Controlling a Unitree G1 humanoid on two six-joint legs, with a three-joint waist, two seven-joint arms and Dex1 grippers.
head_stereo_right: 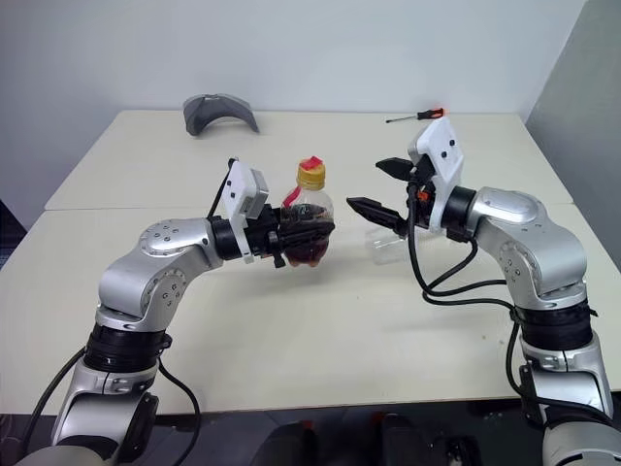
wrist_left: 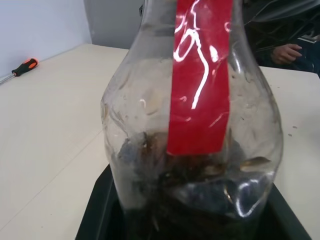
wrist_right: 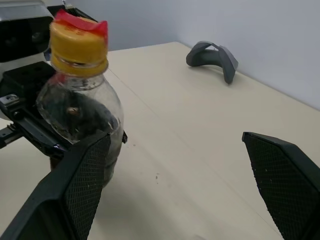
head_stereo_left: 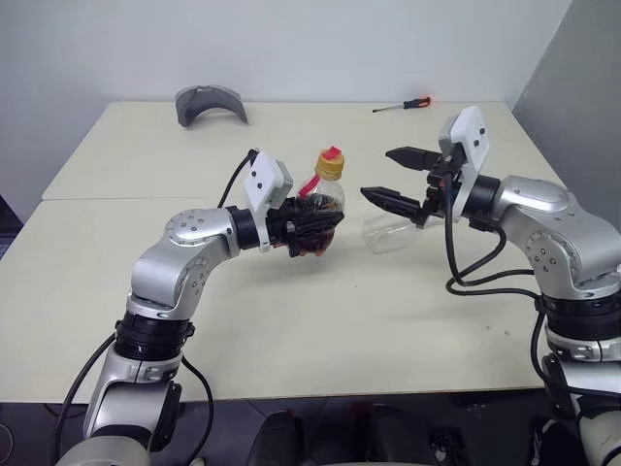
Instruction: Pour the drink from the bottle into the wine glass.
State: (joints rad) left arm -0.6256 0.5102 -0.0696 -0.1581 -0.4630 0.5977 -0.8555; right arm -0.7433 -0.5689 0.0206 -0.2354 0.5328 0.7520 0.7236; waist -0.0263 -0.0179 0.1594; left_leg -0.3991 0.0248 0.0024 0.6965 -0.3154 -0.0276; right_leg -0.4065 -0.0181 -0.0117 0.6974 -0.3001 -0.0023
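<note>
My left gripper (head_stereo_left: pixel 310 229) is shut on the bottle (head_stereo_left: pixel 326 197) and holds it upright above the table. The bottle is clear, with a yellow cap (head_stereo_left: pixel 330 166) and a strip of red tape. The dark drink (wrist_left: pixel 200 196) fills only its lowest part. My right gripper (head_stereo_left: pixel 376 173) stands open just right of the bottle's neck, apart from it and pointing toward it. In the right wrist view the bottle (wrist_right: pixel 80 100) shows beside one wide-spread finger (wrist_right: pixel 75 190). The clear wine glass (head_stereo_left: pixel 390 235) sits low on the table, partly hidden behind the right gripper; I cannot tell how it stands.
The cream table (head_stereo_left: pixel 291 320) has a seam across its middle. A grey curved object (head_stereo_left: pixel 209 102) lies at the back left. A screwdriver with a red handle (head_stereo_left: pixel 406 104) lies at the back right. A person's hand (wrist_left: pixel 287 50) shows beyond the right edge.
</note>
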